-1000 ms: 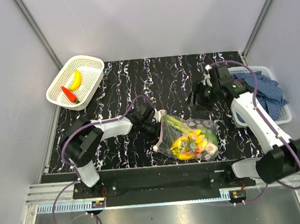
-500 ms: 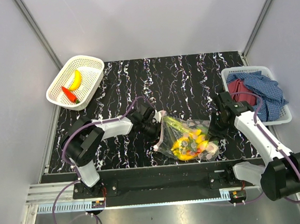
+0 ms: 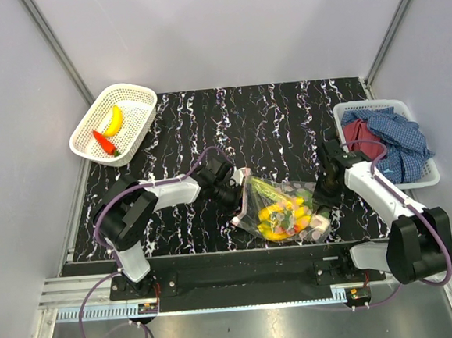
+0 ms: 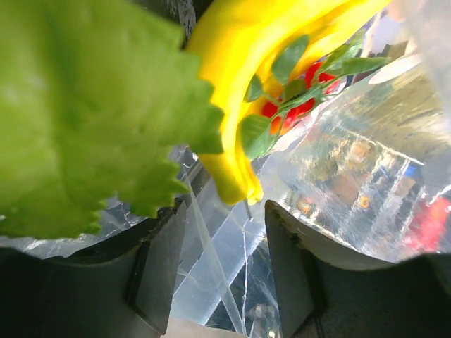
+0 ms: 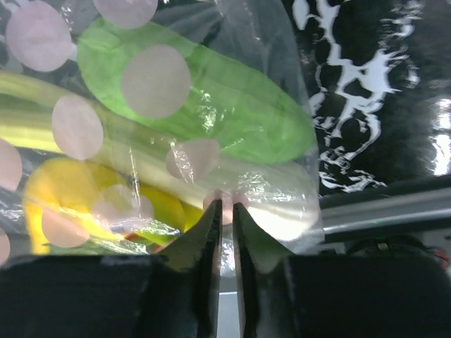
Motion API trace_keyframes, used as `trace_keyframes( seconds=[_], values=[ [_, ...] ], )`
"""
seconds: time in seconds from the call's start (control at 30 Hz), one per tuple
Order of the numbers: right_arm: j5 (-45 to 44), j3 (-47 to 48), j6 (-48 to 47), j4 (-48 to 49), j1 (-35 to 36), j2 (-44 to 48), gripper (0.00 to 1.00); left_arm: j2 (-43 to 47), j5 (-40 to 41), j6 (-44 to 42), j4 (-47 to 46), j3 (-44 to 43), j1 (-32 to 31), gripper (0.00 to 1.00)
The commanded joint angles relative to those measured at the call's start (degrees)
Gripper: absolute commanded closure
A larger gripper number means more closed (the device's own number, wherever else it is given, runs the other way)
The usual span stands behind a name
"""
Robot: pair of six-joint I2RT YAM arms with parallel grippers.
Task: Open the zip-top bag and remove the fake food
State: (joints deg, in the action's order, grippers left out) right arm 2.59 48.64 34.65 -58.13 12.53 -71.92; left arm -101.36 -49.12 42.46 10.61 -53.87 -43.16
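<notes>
The zip-top bag [image 3: 288, 198] lies on the dark marbled table near its front edge, clear with pale round dots. Fake food fills it: yellow bananas [image 3: 275, 214] and green pieces. My left gripper [image 3: 237, 197] is at the bag's left end. In the left wrist view this gripper [image 4: 225, 262] is open, clear film runs between its fingers, and a yellow banana [image 4: 236, 77] and a green leaf [image 4: 84, 113] sit just ahead. My right gripper [image 3: 323, 198] is at the bag's right end. In its own view the right gripper [image 5: 225, 208] is shut on a fold of the bag [image 5: 282, 190], beside a green piece [image 5: 232, 105].
A white mesh basket [image 3: 132, 96] at the back left holds a banana [image 3: 113, 121] and a red chili [image 3: 103, 142]. A white basket [image 3: 428, 173] at the right edge holds a blue checked cloth [image 3: 395, 130]. Grey walls enclose the table.
My right arm swung from the back right down to the bag's right end and its jaws closed on the plastic. The left jaws spread a little wider at the bag's left end.
</notes>
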Motion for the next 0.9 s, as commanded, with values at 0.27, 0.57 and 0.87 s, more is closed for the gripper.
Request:
trace_keyframes(
  seconds=[0.27, 0.57, 0.87],
  values=[
    [8.48, -3.11, 1.29, 7.68, 0.47, -1.2, 0.83, -2.26, 2.61, -0.09, 3.0, -5.54, 0.0, 0.48],
    [10.77, 1.7, -1.86, 6.8, 0.47, 0.2, 0.76, -0.42, 15.19, -3.08, 9.16, -8.1, -0.09, 0.78],
    [14.45, 20.14, -8.9, 3.19, 0.65, -2.08, 0.35, 7.49, 25.47, -4.84, 13.55, -10.11, -0.96, 1.0]
  ],
)
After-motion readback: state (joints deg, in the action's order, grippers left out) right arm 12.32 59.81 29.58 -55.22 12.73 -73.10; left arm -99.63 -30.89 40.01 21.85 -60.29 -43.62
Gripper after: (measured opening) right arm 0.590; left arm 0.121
